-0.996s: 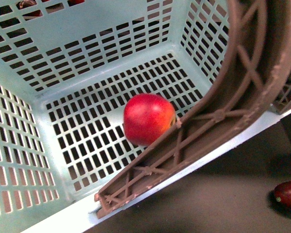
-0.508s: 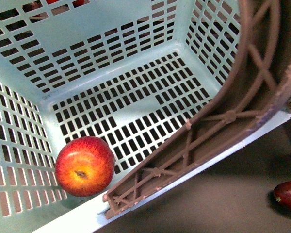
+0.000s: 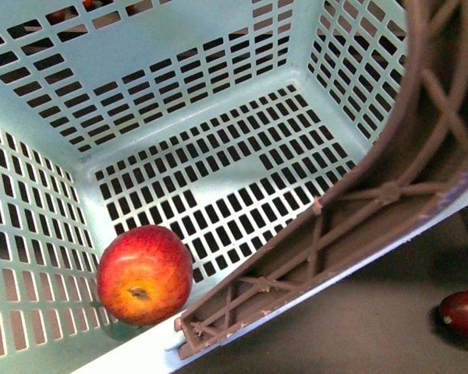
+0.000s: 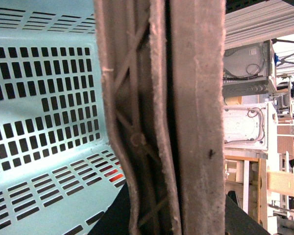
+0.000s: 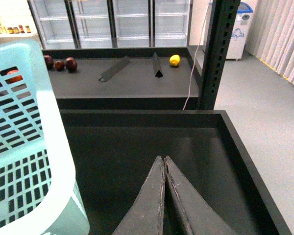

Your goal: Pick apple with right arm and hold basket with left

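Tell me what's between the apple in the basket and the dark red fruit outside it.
In the front view, the brown handle and the near rim of the basket separate the apple from the dark red fruit.

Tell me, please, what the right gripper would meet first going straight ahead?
Probably the dark tray's floor or far wall, though depth is unclear; the right gripper points clear of the basket.

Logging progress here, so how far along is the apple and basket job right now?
Done: the apple lies inside the basket, in a floor corner. In hand: the handle fills the left wrist view, so it seems held, though the grip is hidden. The right hand is shut and empty beside the basket. Left: nothing obvious.
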### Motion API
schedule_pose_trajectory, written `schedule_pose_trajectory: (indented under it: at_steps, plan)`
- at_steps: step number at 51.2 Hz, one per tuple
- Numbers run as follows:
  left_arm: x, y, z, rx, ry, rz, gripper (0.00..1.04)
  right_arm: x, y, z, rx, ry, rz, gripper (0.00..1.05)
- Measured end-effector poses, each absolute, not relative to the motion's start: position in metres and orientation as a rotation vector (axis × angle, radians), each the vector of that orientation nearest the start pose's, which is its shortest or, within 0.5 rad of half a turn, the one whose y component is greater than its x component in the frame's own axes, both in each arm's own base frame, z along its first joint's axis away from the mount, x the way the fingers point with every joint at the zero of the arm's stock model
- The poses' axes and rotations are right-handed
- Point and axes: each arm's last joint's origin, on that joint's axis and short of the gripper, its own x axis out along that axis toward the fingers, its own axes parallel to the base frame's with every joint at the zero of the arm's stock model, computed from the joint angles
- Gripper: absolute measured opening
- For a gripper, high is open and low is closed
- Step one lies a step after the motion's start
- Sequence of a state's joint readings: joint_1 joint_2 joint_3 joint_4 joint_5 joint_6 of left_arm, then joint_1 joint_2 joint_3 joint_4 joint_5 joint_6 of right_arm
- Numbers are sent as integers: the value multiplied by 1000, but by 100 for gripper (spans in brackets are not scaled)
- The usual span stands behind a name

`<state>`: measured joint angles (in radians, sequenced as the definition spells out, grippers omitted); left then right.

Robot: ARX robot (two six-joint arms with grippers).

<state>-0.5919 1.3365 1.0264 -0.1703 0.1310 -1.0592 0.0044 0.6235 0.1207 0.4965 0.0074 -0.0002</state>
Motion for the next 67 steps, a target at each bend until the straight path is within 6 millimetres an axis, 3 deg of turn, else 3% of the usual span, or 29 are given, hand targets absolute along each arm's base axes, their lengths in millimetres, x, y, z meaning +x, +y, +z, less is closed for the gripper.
schedule_pose_trajectory:
  at_steps: [33, 67]
  plan:
    - [243, -168, 298, -878, 796, -383, 17, 122, 0, 172, 0, -9, 1, 2]
    - [243, -168, 298, -879, 796, -382, 17, 108, 0, 172, 0, -18, 1, 2]
